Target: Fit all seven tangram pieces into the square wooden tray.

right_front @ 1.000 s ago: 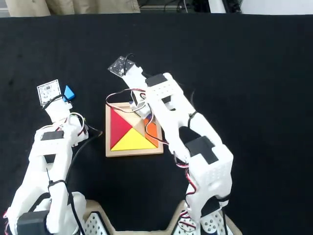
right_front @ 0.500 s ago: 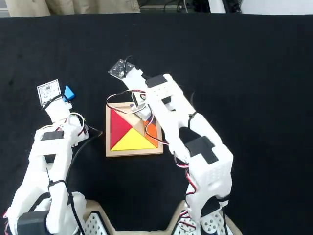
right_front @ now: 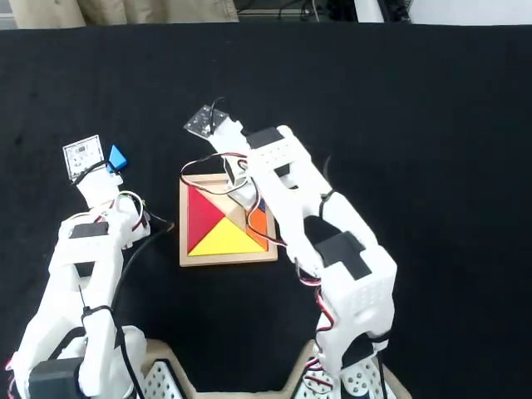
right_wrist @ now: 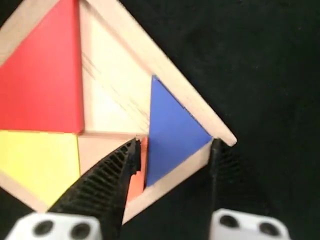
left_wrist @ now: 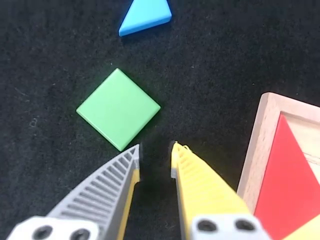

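- While the right gripper (right_wrist: 174, 147) hung over a corner of the wooden tray (right_wrist: 170, 75), its jaws stood apart, straddling the dark blue triangle (right_wrist: 170, 130) (lying in that corner).
- Left gripper (left_wrist: 155, 149) was slightly parted and held nothing, just beside the green square (left_wrist: 118, 108) on the black table (left_wrist: 225, 50).

On the black surface (left_wrist: 60, 55), the green square piece (left_wrist: 118, 108) lies just ahead of the left arm's fingers (left_wrist: 192, 175). The light blue triangle (left_wrist: 145, 17) lies farther ahead, and the square wooden tray (left_wrist: 257, 150) is beside them. Between the right arm's fingers (right_wrist: 107, 185), the dark blue triangle (right_wrist: 172, 130) sits in a tray corner with the orange piece (right_wrist: 139, 175) touching it. The red triangle (right_wrist: 45, 85) and yellow triangle (right_wrist: 37, 160) lie beyond.
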